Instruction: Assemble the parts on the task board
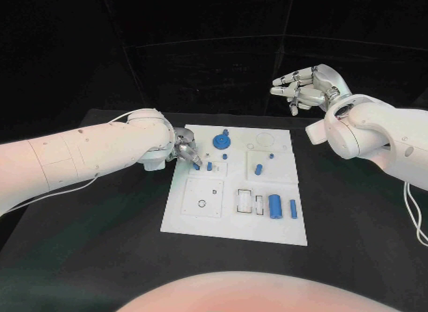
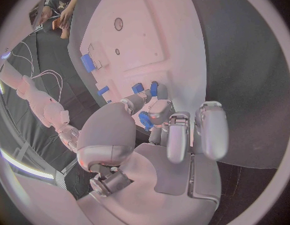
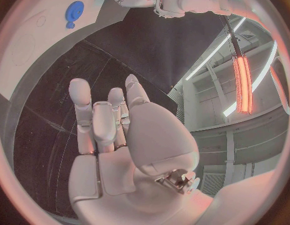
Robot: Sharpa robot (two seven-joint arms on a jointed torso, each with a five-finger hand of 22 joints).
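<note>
- Left hand [image 1: 183, 151]: fingers pinch a small blue peg [image 1: 196, 166] over the task board [image 1: 200, 224].
- Right hand [image 1: 307, 86]: raised, holding nothing, fingers loosely curled apart.
- Risk: a tilted peg could jam or slip beside its hole.

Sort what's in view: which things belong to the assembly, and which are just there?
In the job: task board; blue gear; blue cylinder; small blue peg at the left hand.
Just there: black table; right hand, raised, holding nothing.
</note>
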